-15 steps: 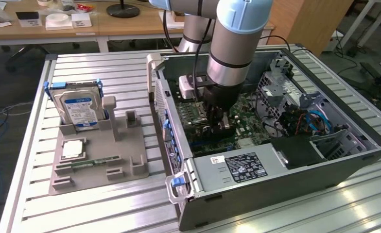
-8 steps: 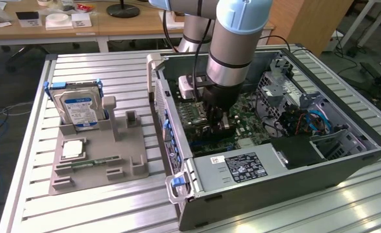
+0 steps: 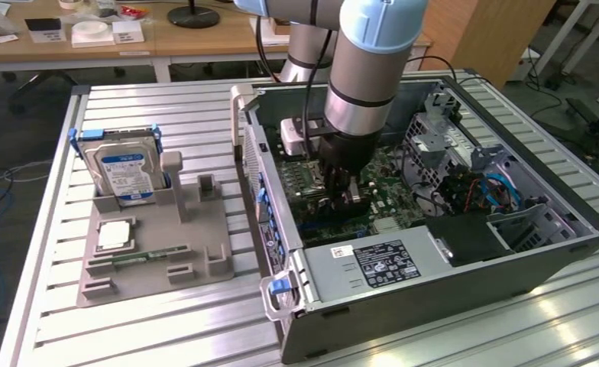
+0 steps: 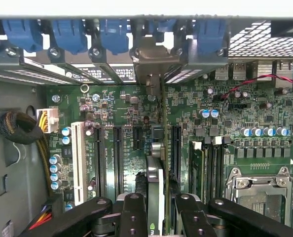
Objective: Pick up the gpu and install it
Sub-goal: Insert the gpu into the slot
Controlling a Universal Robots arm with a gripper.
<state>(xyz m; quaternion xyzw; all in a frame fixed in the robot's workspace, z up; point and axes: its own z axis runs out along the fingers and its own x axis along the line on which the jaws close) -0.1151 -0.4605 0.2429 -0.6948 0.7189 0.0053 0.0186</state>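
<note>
Clearly the end effector (image 4: 156, 212) pinches the thin dark green-black gpu card (image 4: 155, 173) edge-on, upright above the green motherboard (image 4: 117, 113); its pale bracket faces the open black computer case's (image 3: 463, 283) rear wall, suiting slot insertion.

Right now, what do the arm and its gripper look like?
The arm is a grey metal tube with pale blue joint caps and black bands, with black cables behind it. The gripper is black, its fingers jointed links with round pivot pins.

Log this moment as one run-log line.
gripper: shut on gpu | place: inside the computer case, over motherboard slots | gpu: edge-on, upright
</note>
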